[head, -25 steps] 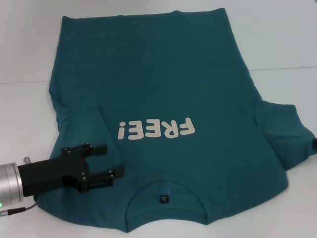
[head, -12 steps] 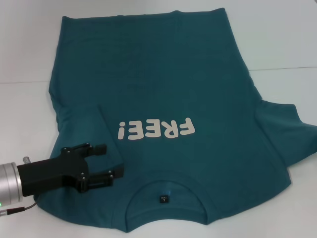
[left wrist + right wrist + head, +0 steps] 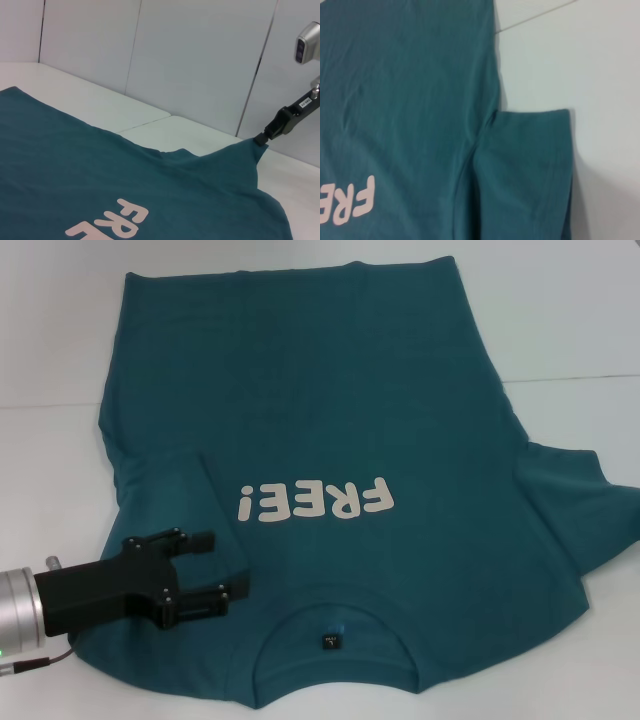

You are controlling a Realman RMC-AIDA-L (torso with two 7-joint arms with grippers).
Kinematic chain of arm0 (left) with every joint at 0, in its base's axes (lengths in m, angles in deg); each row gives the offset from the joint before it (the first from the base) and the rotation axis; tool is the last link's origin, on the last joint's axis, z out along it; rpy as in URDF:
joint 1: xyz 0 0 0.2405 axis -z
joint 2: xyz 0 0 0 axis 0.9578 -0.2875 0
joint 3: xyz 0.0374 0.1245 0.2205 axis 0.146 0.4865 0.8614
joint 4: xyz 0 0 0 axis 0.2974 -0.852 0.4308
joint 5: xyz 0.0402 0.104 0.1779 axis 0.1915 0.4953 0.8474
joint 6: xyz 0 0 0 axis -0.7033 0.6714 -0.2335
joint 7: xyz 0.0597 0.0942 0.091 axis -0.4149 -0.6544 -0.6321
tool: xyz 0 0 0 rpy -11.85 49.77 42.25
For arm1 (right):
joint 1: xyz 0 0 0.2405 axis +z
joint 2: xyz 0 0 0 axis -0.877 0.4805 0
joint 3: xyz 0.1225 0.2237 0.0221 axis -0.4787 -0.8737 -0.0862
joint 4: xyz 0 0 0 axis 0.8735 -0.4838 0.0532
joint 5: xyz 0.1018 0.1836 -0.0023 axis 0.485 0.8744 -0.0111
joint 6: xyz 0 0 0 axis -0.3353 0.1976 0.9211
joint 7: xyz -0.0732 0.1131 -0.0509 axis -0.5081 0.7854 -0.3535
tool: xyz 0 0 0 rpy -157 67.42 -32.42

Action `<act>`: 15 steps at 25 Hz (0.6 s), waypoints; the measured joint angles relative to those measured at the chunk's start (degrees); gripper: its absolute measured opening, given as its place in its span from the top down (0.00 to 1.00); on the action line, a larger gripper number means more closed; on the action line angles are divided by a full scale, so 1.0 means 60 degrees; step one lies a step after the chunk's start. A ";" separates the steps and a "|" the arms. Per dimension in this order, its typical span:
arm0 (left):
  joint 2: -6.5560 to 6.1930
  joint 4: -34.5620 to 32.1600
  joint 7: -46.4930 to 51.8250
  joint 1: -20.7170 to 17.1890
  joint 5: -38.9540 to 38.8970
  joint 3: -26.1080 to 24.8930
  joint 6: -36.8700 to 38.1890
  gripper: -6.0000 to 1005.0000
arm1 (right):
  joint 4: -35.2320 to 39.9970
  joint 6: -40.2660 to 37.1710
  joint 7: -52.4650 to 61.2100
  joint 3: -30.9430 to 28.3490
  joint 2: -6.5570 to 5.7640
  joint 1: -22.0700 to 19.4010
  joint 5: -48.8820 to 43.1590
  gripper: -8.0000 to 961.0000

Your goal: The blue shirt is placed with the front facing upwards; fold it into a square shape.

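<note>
Lying: blue shirt (image 3: 330,440) flat on white tabletop (image 3: 560,320), "FREE!" lettering up, collar toward robot.
Left gripper (image 3: 207,566): fingers spread apart, hovering over folded-in left sleeve, holding nothing.
Right gripper (image 3: 261,139): fingers closed, pinching right sleeve edge, lifted.

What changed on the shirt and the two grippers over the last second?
The right gripper, gripping the tip of the blue shirt's right sleeve, has slid out of the head view past the right edge, where it showed a second ago. The sleeve's tip was lifted and drawn outward. The left gripper stays open over the folded left sleeve, and the shirt body is unmoved.
</note>
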 joint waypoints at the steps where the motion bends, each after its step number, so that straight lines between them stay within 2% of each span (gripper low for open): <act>1: -0.0002 0.0000 0.0000 0.0000 0.0001 0.0000 0.0001 0.16 | 0.0046 -0.0001 0.0000 -0.0016 -0.0009 0.0015 -0.0048 0.94; 15: 0.0018 0.0000 -0.0010 -0.0022 0.0000 0.0016 0.0008 0.16 | 0.0543 0.0080 -0.0002 -0.0071 -0.0023 0.0489 -0.0874 0.92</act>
